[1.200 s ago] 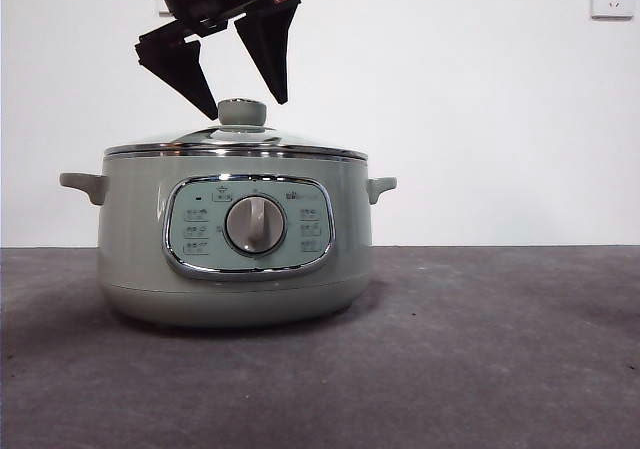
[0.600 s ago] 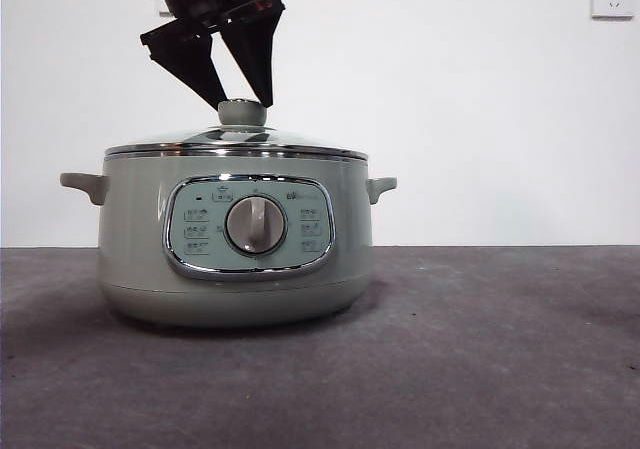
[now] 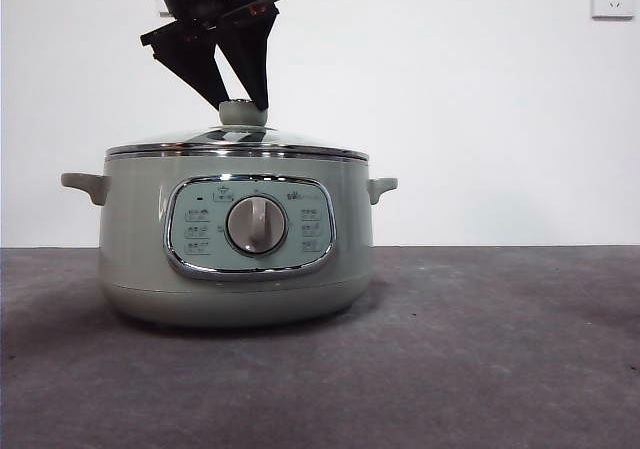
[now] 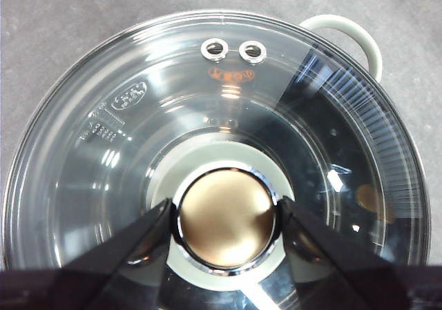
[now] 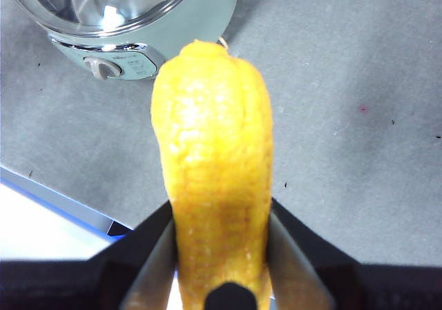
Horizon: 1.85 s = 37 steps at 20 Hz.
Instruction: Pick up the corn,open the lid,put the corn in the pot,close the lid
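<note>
Left gripper [image 4: 226,220]: clamped on the knob [image 4: 226,227] of the lid [image 4: 138,137], jaws pressed against both its sides.
Lid: seated on the pot [image 3: 235,239], which is placed left of centre on the counter [image 3: 480,349].
Right gripper [image 5: 221,248]: clamped on the corn [image 5: 214,186], held well above the counter, apart from the pot.

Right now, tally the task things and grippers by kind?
pot: 1
lid: 1, on the pot
corn: 1, in the right gripper
grippers: 2; left gripper is on the lid's knob
Total: 5
</note>
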{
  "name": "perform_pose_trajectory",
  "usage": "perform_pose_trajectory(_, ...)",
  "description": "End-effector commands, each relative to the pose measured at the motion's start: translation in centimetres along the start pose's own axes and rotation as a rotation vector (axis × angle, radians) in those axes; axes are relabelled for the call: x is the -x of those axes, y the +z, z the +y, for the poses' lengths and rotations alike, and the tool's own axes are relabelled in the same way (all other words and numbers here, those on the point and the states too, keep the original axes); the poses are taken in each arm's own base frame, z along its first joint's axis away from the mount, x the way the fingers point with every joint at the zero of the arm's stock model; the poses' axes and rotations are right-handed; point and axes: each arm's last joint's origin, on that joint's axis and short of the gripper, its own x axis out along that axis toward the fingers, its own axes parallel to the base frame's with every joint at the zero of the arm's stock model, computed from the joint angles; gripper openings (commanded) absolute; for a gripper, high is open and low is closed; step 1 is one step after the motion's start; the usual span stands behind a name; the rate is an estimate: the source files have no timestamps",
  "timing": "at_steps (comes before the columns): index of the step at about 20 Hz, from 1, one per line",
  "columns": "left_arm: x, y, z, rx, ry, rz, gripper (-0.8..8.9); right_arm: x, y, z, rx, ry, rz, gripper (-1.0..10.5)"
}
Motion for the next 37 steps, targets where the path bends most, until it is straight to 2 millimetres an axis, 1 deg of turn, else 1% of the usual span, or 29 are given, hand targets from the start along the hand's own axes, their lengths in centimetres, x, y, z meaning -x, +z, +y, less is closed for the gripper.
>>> perform_pose_trajectory(1,-0.3,0.0,-0.1,-0.025,-0.001,-0.004,-0.09,0.0,-0.2,0.0,-0.008,-0.003,0.023,-0.2)
perform_pose_trajectory(6,3.2,-0.1,-0.4,-0.032,0.011,-0.095,-0.09,0.0,-0.2,0.0,-0.008,-0.011,0.019,-0.2)
perform_pose_trajectory(11,7.1,-0.7,0.0,-0.021,0.066,-0.172,-0.09,-0.1,0.3,0.0,-0.013,-0.005,-0.018,-0.2)
perform_pose_trajectory(13,8.7,-1.2,0.5,-0.006,0.106,-0.188,-0.09,-0.6,1.0,0.1,-0.011,0.007,-0.038,-0.2)
perform_pose_trajectory(15,10.3,-1.9,1.0,0.008,0.125,-0.202,-0.09,-2.0,2.1,0.5,0.000,0.040,-0.037,-0.2)
perform_pose_trajectory(17,12.0,-2.7,1.7,0.032,0.149,-0.217,-0.09,-4.2,3.7,1.1,0.015,0.071,-0.033,-0.2)
perform_pose_trajectory(22,15.6,-5.1,3.6,0.108,0.216,-0.225,-0.09,-11.5,8.6,3.6,0.072,0.193,-0.055,-0.2)
perform_pose_trajectory(26,17.6,-6.9,4.5,0.137,0.259,-0.203,-0.09,-16.1,13.0,5.5,0.097,0.215,-0.031,-0.2)
perform_pose_trajectory(28,18.5,-7.6,4.8,0.148,0.281,-0.212,-0.09,-18.3,14.8,6.1,0.096,0.238,-0.015,-0.2)
perform_pose_trajectory(29,18.9,-7.9,4.9,0.158,0.290,-0.215,-0.09,-19.2,15.4,6.3,0.097,0.245,-0.011,-0.2)
perform_pose_trajectory(32,20.0,-8.6,5.1,0.179,0.315,-0.234,-0.09,-22.9,16.9,6.8,0.097,0.243,0.016,-0.2)
perform_pose_trajectory(35,20.7,-8.9,4.8,0.180,0.320,-0.253,-0.09,-26.4,17.4,7.6,0.105,0.244,0.051,-0.2)
perform_pose_trajectory(37,20.8,-9.0,4.7,0.179,0.318,-0.257,-0.09,-28.6,17.2,8.3,0.115,0.241,0.074,-0.2)
